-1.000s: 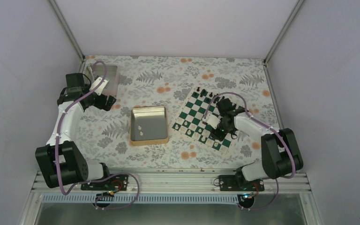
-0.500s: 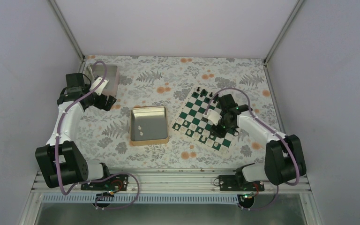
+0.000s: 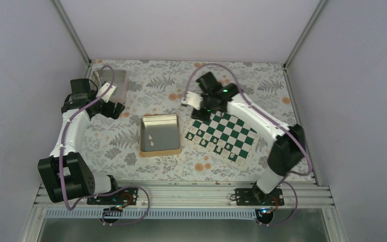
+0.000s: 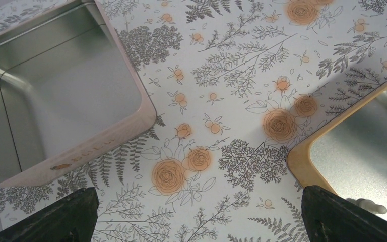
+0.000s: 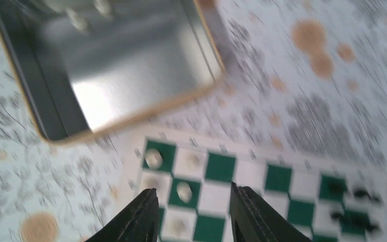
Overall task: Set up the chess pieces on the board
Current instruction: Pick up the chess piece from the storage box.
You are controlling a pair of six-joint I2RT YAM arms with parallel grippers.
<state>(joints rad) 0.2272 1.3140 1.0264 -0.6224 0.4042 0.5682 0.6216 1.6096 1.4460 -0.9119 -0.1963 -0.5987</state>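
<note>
The right gripper [image 5: 192, 195] is partly open and empty, above a corner of the board [image 3: 230, 132]. The left gripper [image 4: 196, 201] is wide open, empty too. White chess pieces [image 5: 153, 158] sit on the board's edge squares.

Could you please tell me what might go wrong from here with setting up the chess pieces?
1. The loose white pieces in the tin are tiny and lie close together, so the right gripper, open and empty, might pinch two or miss.
2. That gripper hangs over the corner of the board where the placed white pieces stand; a low pass could topple them.
</note>
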